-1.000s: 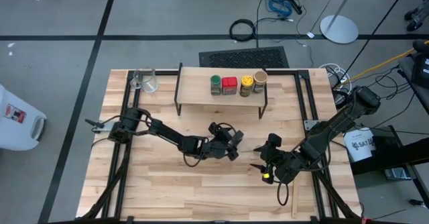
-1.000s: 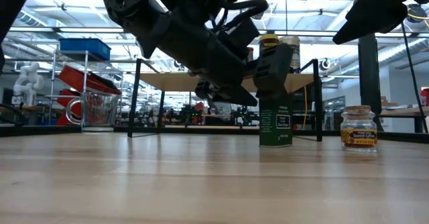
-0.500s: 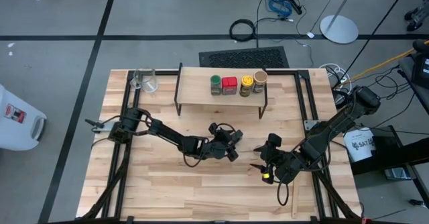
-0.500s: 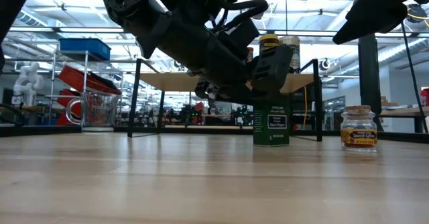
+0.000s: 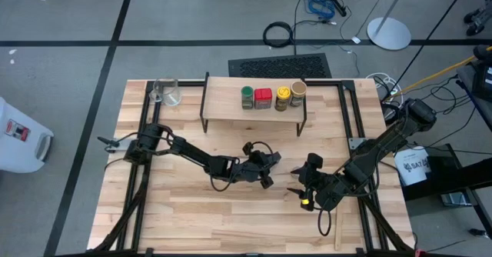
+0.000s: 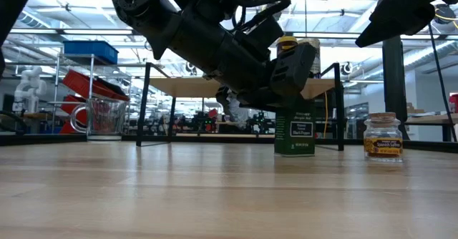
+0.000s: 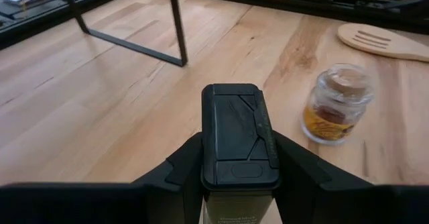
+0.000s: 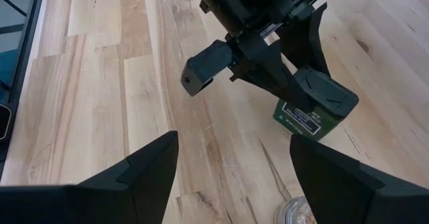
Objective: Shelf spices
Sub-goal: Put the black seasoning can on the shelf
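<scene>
A dark green tin with a black lid (image 7: 240,133) stands on the table's middle, and my left gripper (image 7: 240,167) is shut on it; the low view shows the tin (image 6: 295,133) under that gripper (image 6: 290,71). A tiny brown jar with a cork lid (image 7: 332,106) stands just to its right. My right gripper (image 8: 234,170) hovers open above that jar (image 8: 298,214), touching nothing. Further back, the shelf (image 5: 223,107) carries a green-lidded jar (image 5: 247,97), a red tin (image 5: 264,98), a yellow jar (image 5: 283,97) and a tan jar (image 5: 298,93). My left gripper pinches the tin's top between its two fingers (image 7: 184,174), one on each long side of the black lid (image 7: 209,158). The fingers come from the table's left, slanting a little downward. The tin stands about upright with its bottom (image 6: 294,152) on the table.
A wooden spatula (image 7: 375,39) lies near the table's right front, beyond the small jar. A clear glass cup (image 5: 167,91) stands at the far left corner, left of the shelf. Bare tabletop lies between the tin and the shelf's black legs (image 7: 177,29).
My left gripper's fingers have closed in from wide open onto the dark tin's sides, and the wrist has turned a little. The tin has been nudged slightly sideways on the table and stays standing.
</scene>
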{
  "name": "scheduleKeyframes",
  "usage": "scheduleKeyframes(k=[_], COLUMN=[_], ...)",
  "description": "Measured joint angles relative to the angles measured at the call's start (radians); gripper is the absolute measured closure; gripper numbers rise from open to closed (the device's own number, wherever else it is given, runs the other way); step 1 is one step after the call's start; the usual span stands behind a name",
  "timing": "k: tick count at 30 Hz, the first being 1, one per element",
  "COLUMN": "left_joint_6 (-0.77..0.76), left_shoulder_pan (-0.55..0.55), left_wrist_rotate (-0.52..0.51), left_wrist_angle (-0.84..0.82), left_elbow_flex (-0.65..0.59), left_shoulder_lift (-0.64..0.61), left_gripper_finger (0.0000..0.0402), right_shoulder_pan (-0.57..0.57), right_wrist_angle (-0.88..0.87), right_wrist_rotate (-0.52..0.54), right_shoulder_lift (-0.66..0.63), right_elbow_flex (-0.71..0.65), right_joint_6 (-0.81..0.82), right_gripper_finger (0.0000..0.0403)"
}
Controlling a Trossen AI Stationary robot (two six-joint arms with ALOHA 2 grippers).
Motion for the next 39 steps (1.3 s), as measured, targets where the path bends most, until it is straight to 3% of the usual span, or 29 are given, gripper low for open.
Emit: scheduleKeyframes(k=[7,21,30,33,39], left_joint_6=[0.047,0.213,0.4,0.477,0.552], left_shoulder_pan=[-0.011,-0.038,0.1,0.185,0.361], left_wrist_rotate=[0.026,-0.009,-0.015,0.065,0.39], left_wrist_angle=[-0.084,-0.599,-0.841,-0.846,-0.867], left_elbow_flex=[0.004,0.005,0.004,-0.013,-0.023], left_shoulder_lift=[-0.087,-0.651,-0.906,-0.941,-0.947], left_gripper_finger=[0.0254,0.0253,0.0253,0.0253,0.0253], right_shoulder_pan=[0.002,0.003,0.003,0.003,0.003], right_wrist_angle=[-0.002,0.003,0.008,0.009,0.01], right_wrist_rotate=[0.0,-0.006,-0.008,-0.008,-0.007], right_shoulder_lift=[0.0,0.0,0.0,0.0,0.0], right_elbow_flex=[0.0,0.0,0.0,0.0,0.0], right_joint_6=[0.001,0.012,0.012,0.012,0.012], right_gripper_finger=[0.0129,0.0129,0.0129,0.0129,0.0129])
